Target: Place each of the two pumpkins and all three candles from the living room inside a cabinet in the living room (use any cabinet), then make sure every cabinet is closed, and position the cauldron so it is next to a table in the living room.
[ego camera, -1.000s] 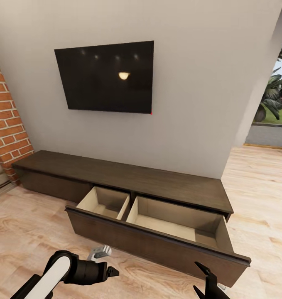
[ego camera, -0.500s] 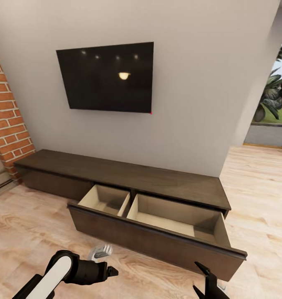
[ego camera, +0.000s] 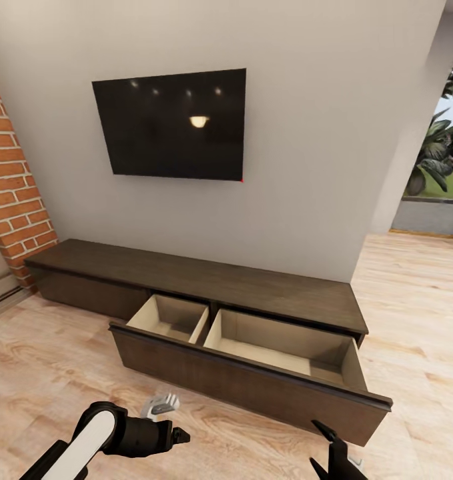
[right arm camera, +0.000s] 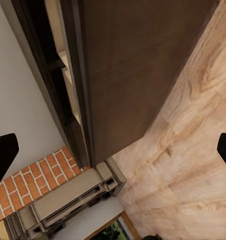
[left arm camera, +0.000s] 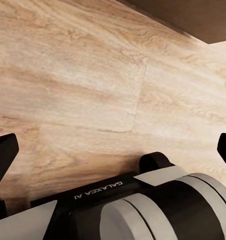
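Observation:
The long dark brown cabinet stands against the grey wall. Its wide drawer is pulled out, and two light tan compartments show with nothing visible in them. The drawer's dark front also looms close in the right wrist view. My left arm is folded low at the left, and the left gripper is open over bare floor. The right gripper hangs just before the drawer's right end, open and holding nothing. The pumpkins, candles and cauldron are out of view.
A black TV hangs on the wall above the cabinet. A brick wall bounds the left side. An opening with plants lies at the right. Light wood floor runs in front of the drawer.
The whole picture has shifted slightly, with the cabinet sitting a little higher and smaller, so the camera has moved. Both arms hold the same pose.

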Tool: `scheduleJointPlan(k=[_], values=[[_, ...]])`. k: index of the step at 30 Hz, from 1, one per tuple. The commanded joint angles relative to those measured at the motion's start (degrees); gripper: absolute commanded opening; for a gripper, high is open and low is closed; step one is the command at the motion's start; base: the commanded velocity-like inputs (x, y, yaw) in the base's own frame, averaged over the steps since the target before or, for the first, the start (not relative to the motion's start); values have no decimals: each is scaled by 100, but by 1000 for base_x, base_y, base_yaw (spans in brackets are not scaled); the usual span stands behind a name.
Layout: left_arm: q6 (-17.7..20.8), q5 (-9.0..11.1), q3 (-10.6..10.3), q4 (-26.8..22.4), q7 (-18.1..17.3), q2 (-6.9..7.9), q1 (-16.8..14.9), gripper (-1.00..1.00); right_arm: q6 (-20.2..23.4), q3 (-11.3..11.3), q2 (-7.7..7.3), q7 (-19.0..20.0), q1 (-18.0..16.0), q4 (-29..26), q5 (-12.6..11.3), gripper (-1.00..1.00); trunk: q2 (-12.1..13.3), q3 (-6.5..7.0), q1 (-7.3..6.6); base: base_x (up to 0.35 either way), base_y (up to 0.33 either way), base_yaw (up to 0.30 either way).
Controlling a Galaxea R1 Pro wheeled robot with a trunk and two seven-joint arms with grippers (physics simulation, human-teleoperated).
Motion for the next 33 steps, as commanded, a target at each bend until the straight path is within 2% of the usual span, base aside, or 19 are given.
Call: scheduleJointPlan(k=[1,10,19,23,33], values=[[0,54,-10,-4,60,4,-5,100,-19,-14,1,1,-3,4,-22,100,-3,-6,-1,-7,-64,0],[-9,23,-10,0,60,-1,-5,100,-138,-10,3,3,-3,0,-22,100,-3,-6,-1,-176,-92,0],[-9,14,-10,1,60,4,-5,100,-139,-10,3,1,-3,-5,-22,100,-3,-6,-1,-35,-10,0],[-9,21,-10,1,60,4,-5,100,-142,-9,3,-3,-3,-5,-22,100,-3,-6,-1,-229,0,19],[-9,29,-10,-1,60,4,-5,100,-148,-3,3,-5,-3,-5,-20,100,-3,-6,-1,-70,0,240]])
